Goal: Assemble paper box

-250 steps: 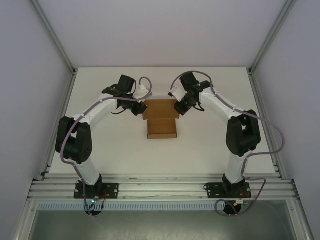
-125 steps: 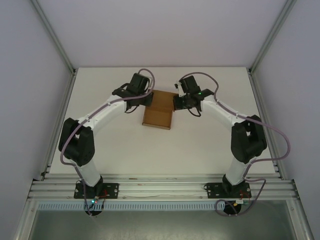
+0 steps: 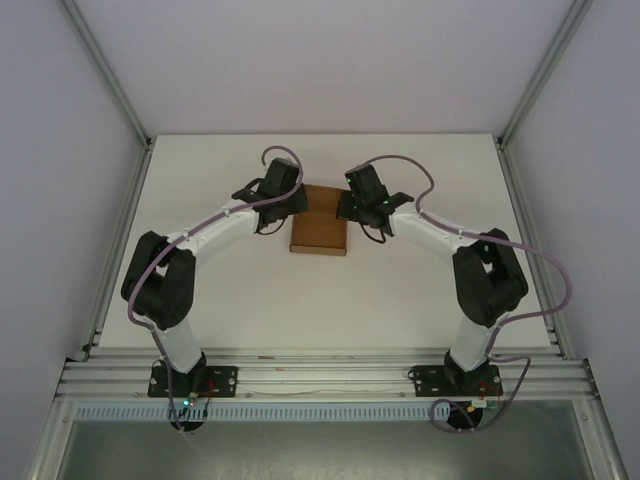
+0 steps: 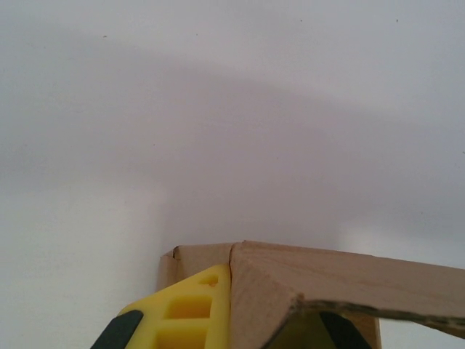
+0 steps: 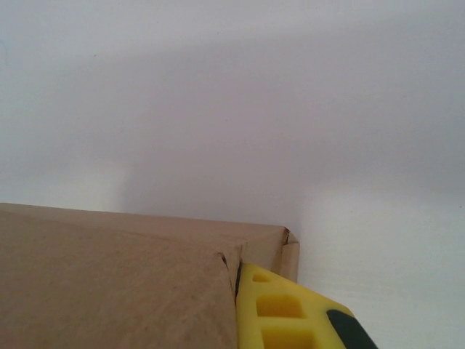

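Observation:
The paper box (image 3: 320, 236) is plain brown cardboard, lying at the middle of the white table (image 3: 420, 300) between both arms. My left gripper (image 3: 297, 203) is at the box's far left corner. In the left wrist view its yellow finger (image 4: 182, 314) lies against a folded cardboard wall (image 4: 305, 276), shut on it. My right gripper (image 3: 346, 207) is at the far right corner. In the right wrist view its yellow finger (image 5: 285, 314) presses against the brown panel (image 5: 109, 283), shut on the box's wall. The second finger of each gripper is hidden behind cardboard.
White walls (image 3: 60, 150) and aluminium frame posts (image 3: 525, 90) close in the table on three sides. A rail (image 3: 320, 378) carries the arm bases at the near edge. Bare table lies in front of the box and to both sides.
Both grippers moved inward and farther back to the box's far corners. The box swung, then squared up, and now looks shorter but still open.

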